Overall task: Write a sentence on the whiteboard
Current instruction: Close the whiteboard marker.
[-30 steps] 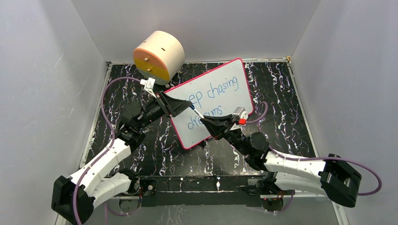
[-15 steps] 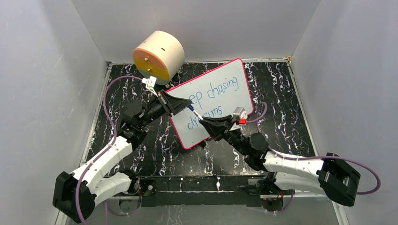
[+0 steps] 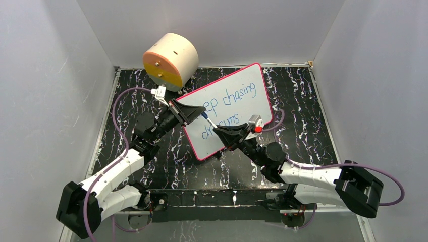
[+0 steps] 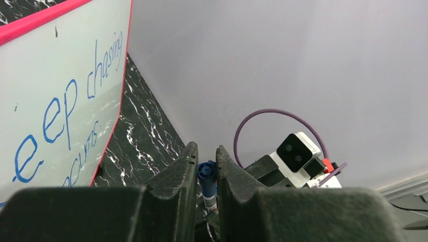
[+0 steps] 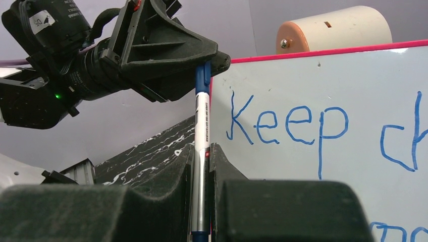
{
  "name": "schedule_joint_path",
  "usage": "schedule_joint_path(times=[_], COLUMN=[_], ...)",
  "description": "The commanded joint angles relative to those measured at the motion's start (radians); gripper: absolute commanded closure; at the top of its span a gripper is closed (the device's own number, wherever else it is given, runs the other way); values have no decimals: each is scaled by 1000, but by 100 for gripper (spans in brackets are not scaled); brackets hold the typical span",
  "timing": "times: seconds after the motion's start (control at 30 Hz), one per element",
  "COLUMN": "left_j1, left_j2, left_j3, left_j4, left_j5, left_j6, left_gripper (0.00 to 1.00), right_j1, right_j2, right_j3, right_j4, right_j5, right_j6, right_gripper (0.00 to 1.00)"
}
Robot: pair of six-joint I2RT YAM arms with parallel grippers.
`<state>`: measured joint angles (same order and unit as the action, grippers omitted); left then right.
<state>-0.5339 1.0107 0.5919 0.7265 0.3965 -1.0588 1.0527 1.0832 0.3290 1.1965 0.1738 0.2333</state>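
Right wrist view: the right gripper (image 5: 202, 154) is closed on the marker (image 5: 202, 121) barrel, over the left end of the whiteboard (image 5: 353, 75). The left gripper (image 5: 211, 61) pinches the marker's blue cap end. On the whiteboard the sentence (image 5: 287, 123) begins "Keep ch"; the top view shows "chasing" and, below it, "dreams". A cylinder (image 5: 333, 27) stands beyond the whiteboard's far edge.

white arm shells (image 3: 118, 166), black joints (image 3: 145, 135), looping purple cables (image 4: 279, 110), one green light (image 5: 57, 96).
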Motion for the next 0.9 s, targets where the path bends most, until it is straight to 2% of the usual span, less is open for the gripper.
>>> schedule_joint_path(times=[0.0,0.13,0.27,0.33,0.43,0.5,0.6,0.7,0.87], left_j1=[-106,-159,-186,-194,-199,-198,-197,-196,-193], left_j2=[-15,-24,-5,1,-24,-69,-129,-160,-150], left_j3=[-59,-81,-75,-82,-107,-83,19,137,332], left_j4=[-6,0,-1,0,-10,-116,-360,-567,-798], left_j5=[99,99,176,199,170,90,-81,-298,-564], left_j6=[31,73,110,115,116,169,287,402,585], left_gripper=[100,100,100,100,100,100,87,79,61], right_j1=[-28,-60,-120,-149,-179,-187,-192,-196,-207], right_j2=[5,-10,-25,-35,-63,-88,-125,-186,-290], right_j3=[73,66,74,57,33,31,42,58,90], right_j4=[119,118,84,92,71,14,-106,-271,-580], right_j5=[32,13,-109,-122,-119,-112,-104,-67,69], right_j6=[37,61,106,143,163,156,127,89,29], right_gripper=[100,100,100,100,100,100,100,100,100])
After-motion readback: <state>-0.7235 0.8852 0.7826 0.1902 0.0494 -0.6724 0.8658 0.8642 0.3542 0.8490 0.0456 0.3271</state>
